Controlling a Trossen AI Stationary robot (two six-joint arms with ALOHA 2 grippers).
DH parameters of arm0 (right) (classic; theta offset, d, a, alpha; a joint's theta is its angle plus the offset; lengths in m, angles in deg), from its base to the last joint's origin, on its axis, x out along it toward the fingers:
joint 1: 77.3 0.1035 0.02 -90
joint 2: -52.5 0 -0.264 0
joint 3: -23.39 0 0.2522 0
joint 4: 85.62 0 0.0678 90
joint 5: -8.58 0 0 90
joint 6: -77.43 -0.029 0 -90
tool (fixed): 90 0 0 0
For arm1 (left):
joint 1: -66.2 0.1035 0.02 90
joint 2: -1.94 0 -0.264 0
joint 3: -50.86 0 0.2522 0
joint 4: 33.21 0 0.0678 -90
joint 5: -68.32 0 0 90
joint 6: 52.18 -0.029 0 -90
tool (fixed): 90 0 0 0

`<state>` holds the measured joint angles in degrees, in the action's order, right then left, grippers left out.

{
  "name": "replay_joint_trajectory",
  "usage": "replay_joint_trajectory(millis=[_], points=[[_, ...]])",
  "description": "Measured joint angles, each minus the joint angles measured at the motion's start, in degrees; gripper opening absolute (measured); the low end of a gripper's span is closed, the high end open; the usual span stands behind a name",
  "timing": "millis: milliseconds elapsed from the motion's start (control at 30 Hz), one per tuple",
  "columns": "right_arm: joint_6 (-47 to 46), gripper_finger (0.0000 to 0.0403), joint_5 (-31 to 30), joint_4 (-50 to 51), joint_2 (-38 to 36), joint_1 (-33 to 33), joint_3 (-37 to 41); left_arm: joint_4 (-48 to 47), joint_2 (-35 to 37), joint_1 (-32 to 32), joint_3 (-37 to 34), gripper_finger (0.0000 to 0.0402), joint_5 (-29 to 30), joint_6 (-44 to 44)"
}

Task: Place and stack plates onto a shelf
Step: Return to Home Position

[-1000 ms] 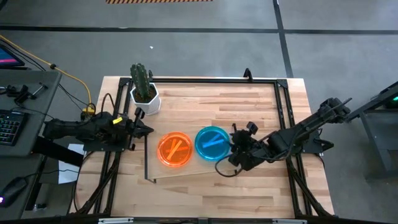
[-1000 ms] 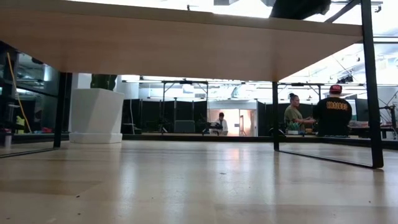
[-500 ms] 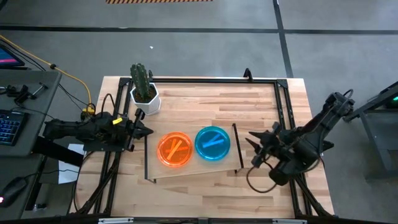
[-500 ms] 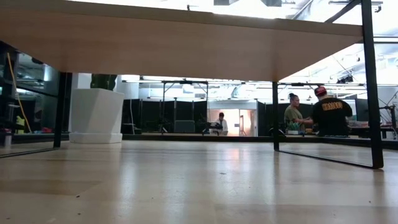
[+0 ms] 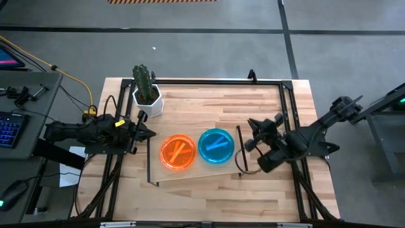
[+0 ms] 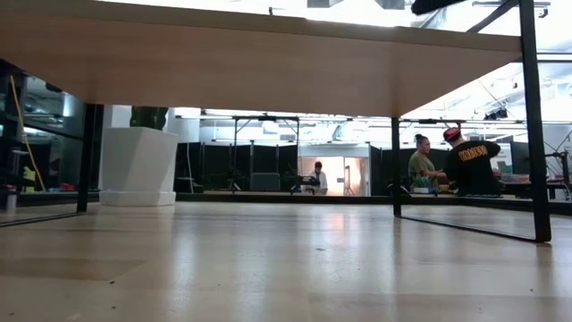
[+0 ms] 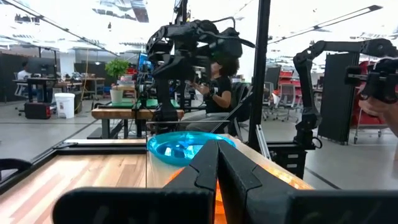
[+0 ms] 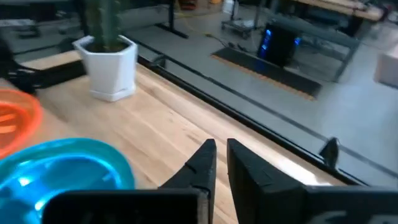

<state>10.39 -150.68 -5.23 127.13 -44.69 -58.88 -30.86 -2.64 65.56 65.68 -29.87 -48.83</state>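
An orange plate (image 5: 178, 152) and a blue plate (image 5: 216, 146) lie flat side by side on the shelf (image 5: 190, 123), a low light-wood board with a black rail (image 5: 241, 149) at its right end. My right gripper (image 5: 250, 134) hovers just right of that rail, beside the blue plate (image 8: 62, 165). In its wrist view its fingers (image 8: 221, 152) are shut but for a thin slit and hold nothing. My left gripper (image 5: 150, 133) waits shut at the shelf's left end, level with the plates (image 7: 186, 146).
A white pot with a cactus (image 5: 147, 101) stands at the table's far left, behind the shelf. A black frame (image 5: 288, 107) runs round the tabletop. Bare wood lies right of and in front of the shelf. People (image 6: 469, 161) stand in the room beyond.
My right gripper has drawn back from the blue plate's right rim toward the table's right edge, then come back a little toward the shelf's rail and the far edge. The blue plate has stayed on the shelf beside the orange one.
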Motion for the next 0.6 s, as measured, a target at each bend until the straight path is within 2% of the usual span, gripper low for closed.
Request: replay_joint_trajectory(millis=[133, 367, 433, 600], points=[[0.24, 0.0034, 3.36, -0.01, 0.00, -3.33, 0.00, -0.87, 0.00, 0.00, 0.00, 0.0000, 0.02, 0.01], [-1.65, 0.0036, 17.59, -1.70, 0.00, -6.71, 0.00, -1.81, 0.00, 0.00, 0.00, 0.0000, 0.04, 0.00], [-0.98, 0.0036, 18.61, -2.72, 0.00, -7.11, 0.00, -1.80, 0.00, 0.00, 0.00, 0.0000, 0.04, 0.00], [12.20, 0.0036, 16.86, -6.78, 0.46, -7.13, 0.00, -1.78, 0.00, 0.00, 0.00, 0.0000, 0.04, 0.02]])
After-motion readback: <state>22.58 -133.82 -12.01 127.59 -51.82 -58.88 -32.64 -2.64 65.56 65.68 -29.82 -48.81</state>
